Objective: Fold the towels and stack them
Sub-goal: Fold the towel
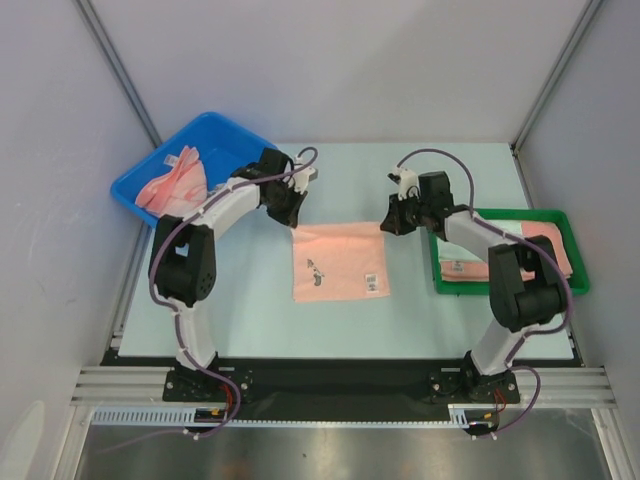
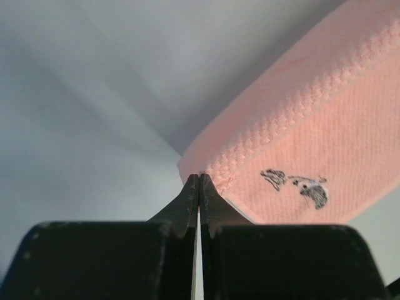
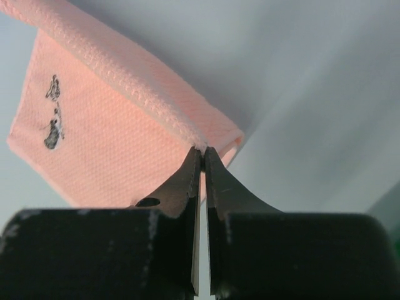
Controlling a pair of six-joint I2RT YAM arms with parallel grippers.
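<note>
Left pincer (image 2: pixel 199 180) and right pincer (image 3: pixel 202 152) each clench a far corner of the salmon-pink square woven towel (image 1: pixel 340 262).

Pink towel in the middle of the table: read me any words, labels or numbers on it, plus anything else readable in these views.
No text can be read anywhere.
Pink towel, dark printed mark: looks like a small picture, not letters.
Pink towel, white tag: too small to read.
Towels in the green tray, second white tag: too small to read.
</note>
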